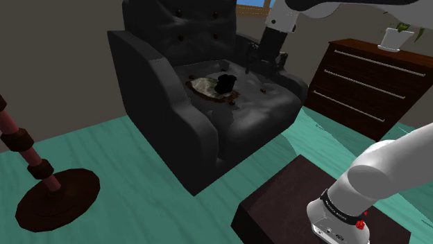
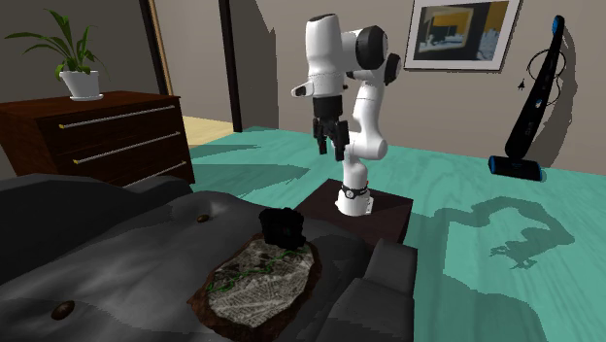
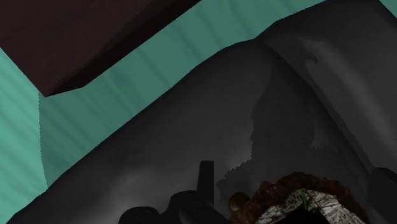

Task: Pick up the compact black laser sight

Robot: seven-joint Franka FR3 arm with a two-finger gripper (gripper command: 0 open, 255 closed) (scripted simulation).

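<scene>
Dark armchair (image 1: 173, 111) mid-frame, black laser sight (image 1: 224, 84) on mottled slab (image 1: 203, 86), pincer (image 1: 266, 64) apart up right of it. Could shove it off slab by descending off-target.

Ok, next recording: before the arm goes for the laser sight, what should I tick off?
1. Target found: ok. The black laser sight sits at the end of a brown-rimmed dish on the armchair seat.
2. Tool ready: ok. Its fingers stand apart with nothing between them.
3. Tool over the target: not ok. It hangs high above the seat, off towards the stand.
4. Way down free: ok. Nothing shows between the tool and the sight.
5. Which way the sight lies for the grasp: cannot tell. It reads as a dark lump.
</scene>
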